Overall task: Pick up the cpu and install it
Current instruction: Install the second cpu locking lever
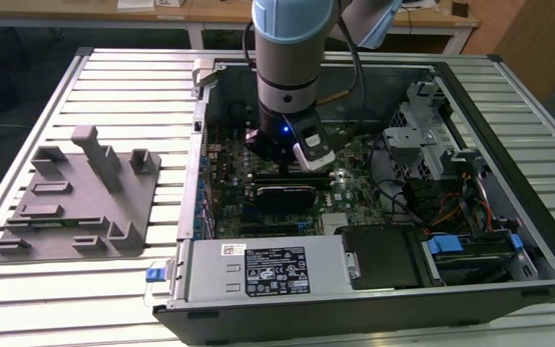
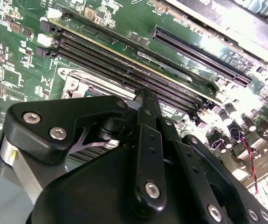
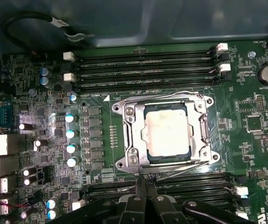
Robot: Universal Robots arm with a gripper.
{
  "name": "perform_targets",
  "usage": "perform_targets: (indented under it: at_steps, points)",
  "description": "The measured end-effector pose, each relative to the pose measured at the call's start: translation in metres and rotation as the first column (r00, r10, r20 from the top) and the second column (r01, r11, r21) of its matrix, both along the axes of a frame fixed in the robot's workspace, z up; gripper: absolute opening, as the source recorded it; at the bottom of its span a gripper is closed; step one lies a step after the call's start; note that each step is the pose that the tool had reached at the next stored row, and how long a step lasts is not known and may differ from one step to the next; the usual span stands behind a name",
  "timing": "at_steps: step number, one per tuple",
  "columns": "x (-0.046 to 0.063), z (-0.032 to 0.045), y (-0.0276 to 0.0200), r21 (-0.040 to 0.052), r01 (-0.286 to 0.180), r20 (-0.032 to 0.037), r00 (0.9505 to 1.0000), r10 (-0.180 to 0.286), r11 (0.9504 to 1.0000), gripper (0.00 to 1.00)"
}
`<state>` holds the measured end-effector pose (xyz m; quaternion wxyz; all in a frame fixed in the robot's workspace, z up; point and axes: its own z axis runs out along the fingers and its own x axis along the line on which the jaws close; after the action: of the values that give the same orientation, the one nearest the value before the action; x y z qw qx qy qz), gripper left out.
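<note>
Slatted metal table (image 1: 113,79) carried open computer case (image 1: 509,108) and grey fixture block (image 1: 75,202) at exterior view's left. Robot arm (image 1: 292,65) reached down into case over green motherboard (image 3: 36,93). First wrist view: cpu (image 3: 166,133) lay seated in metal-framed socket (image 3: 130,135), silvery top facing up, memory slots (image 3: 143,70) just beside the frame. Gripper (image 3: 146,186) hung near socket edge, fingers (image 3: 140,196) pressed together, holding nothing, apart from cpu.
</note>
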<state>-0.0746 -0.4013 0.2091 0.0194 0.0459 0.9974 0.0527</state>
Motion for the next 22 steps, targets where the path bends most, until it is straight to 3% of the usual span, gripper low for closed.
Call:
perform_targets:
  at_steps: [4,9,17,22]
  points:
    - [-0.002,-0.0027,-0.001,0.0055,-0.003,-0.0001,1.0,0.003,1.0,0.11]
    - [-0.005,-0.0048,-0.0021,0.0269,-0.004,0.0,1.0,0.004,0.9996,0.11]
    - [-0.012,-0.0079,-0.0034,0.0534,-0.005,0.0001,1.0,0.005,0.9986,0.11]
    - [-0.014,-0.0113,-0.0034,0.0628,-0.006,0.0001,1.0,0.006,0.998,0.11]
